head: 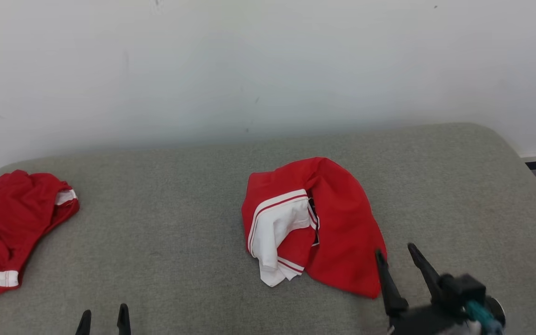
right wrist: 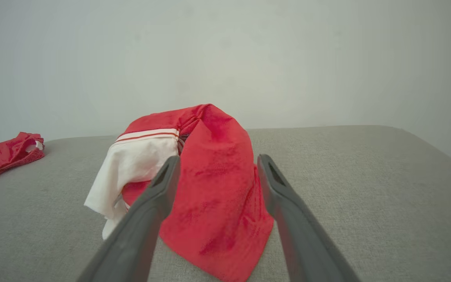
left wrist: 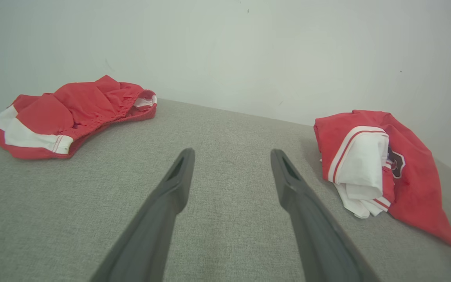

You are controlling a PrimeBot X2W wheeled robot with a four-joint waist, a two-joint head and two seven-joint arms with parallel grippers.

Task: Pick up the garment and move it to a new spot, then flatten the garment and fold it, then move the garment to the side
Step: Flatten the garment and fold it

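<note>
Near edge: left gripper (head: 104, 311) is seen spread, empty. Beyond, right gripper (head: 395, 251), also spread & empty, is pointed at near-right part of red-white garment (head: 342, 223), crumpled at centre of grey padded surface (head: 179, 223). Pick-up step is judged not yet begun; it must be straddled & pinched. 2nd red garment (head: 12, 218) is seen at left edge.
</note>
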